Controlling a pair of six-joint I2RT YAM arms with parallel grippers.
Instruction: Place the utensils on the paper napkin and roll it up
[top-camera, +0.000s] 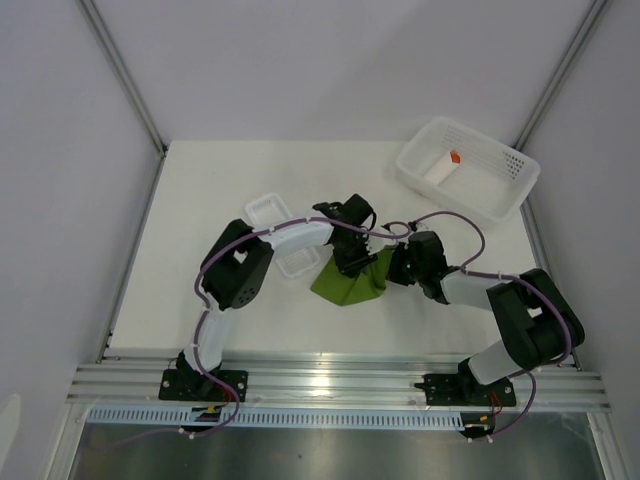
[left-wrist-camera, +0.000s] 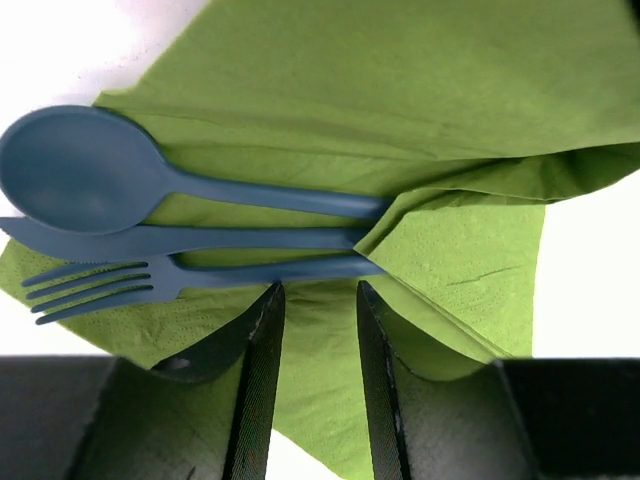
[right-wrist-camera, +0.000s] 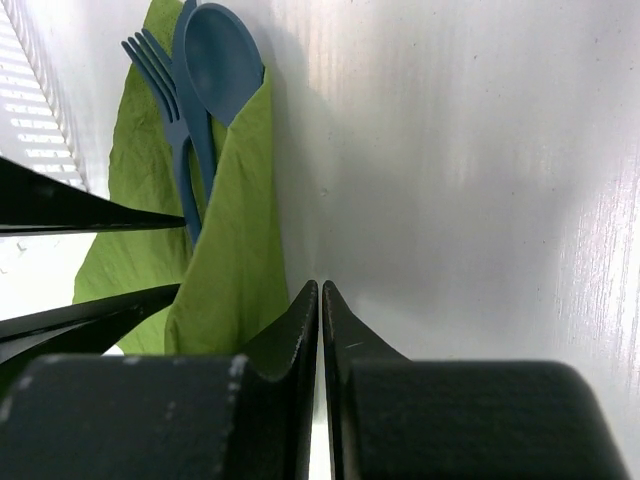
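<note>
Left hand (left-wrist-camera: 318, 290): released, fingers partly apart with nothing between them, just over the paper napkin (left-wrist-camera: 450, 100).
Right hand (right-wrist-camera: 319, 288): clenched on nothing, beside the napkin's edge.
Paper napkin: mid-surface (top-camera: 200, 200), folded over the handles.
Spoon (left-wrist-camera: 80, 170), fork (left-wrist-camera: 100, 285): side by side on the napkin, heads uncovered.

white table (top-camera: 230, 180), green napkin (top-camera: 345, 288), tray (top-camera: 268, 209), basket (top-camera: 445, 193)

The dark blue spoon (left-wrist-camera: 85, 170) and fork (left-wrist-camera: 100, 288) lie side by side on the olive-green napkin (left-wrist-camera: 450, 90), heads toward 12 o'clock, handles tucked under its fold at 6 o'clock.
</note>
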